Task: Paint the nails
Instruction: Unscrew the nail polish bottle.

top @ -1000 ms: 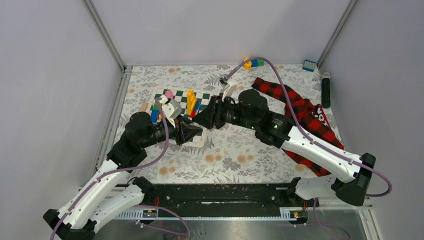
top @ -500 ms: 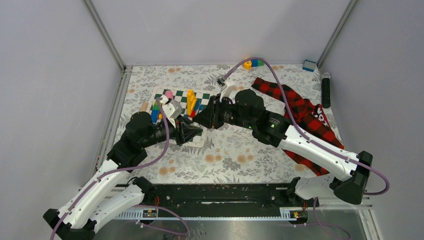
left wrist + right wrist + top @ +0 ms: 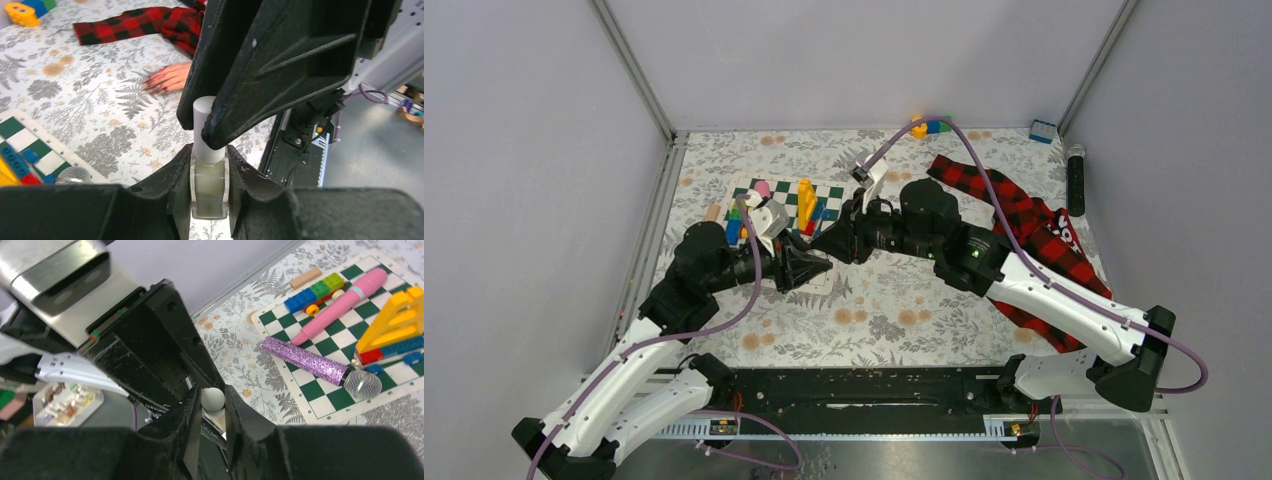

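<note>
Two hands meet over the middle of the flower-patterned surface (image 3: 874, 310), close together at the near edge of a green-and-white chequered board (image 3: 824, 192). The left hand (image 3: 209, 165) is closed on a small glass bottle (image 3: 209, 189) of pale polish, its fingers pressed against both sides of the glass and holding it upright. The right hand (image 3: 212, 405) comes at it from the other side, its two fingers drawn in around the bottle's white cap (image 3: 204, 117), with the cap's rounded top showing between them in the right wrist view. The cap sits on the bottle. Beyond the bottle, in the left wrist view, the dummy hand (image 3: 172, 76) lies flat on the surface, well apart from both arms' hands, its fingers pointing left. The nails (image 3: 156, 84) show as small reddish-pink tips at the ends of those fingers. Its red-and-black plaid sleeve (image 3: 135, 22) trails away behind it. On the board lie a purple glitter microphone (image 3: 305, 359), a pink pen-shaped thing (image 3: 345, 297), a yellow triangular piece (image 3: 395, 317) and a row of coloured toy bricks (image 3: 315, 290).
</note>
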Tool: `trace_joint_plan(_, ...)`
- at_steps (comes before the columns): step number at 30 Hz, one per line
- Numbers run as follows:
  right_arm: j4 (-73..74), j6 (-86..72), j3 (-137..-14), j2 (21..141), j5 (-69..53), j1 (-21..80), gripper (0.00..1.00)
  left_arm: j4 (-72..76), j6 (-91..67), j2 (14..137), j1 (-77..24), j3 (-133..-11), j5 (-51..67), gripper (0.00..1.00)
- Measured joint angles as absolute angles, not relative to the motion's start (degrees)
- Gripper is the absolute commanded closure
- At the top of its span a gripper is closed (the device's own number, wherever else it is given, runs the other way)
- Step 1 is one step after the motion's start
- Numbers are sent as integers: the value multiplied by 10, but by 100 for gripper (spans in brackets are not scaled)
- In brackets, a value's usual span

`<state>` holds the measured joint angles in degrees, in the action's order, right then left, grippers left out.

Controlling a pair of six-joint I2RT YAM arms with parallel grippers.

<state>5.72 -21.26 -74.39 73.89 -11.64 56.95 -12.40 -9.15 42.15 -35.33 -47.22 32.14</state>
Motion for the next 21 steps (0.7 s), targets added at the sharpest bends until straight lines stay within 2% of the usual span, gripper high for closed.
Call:
trace_joint_plan(12, 65, -91, -744, 695, -330, 555, 100, -15, -149, 422, -349, -456, 532, 100)
trace_joint_plan(21, 60, -79, -744, 693, -418, 544, 100, 16, -170, 434, -350, -456, 607, 100)
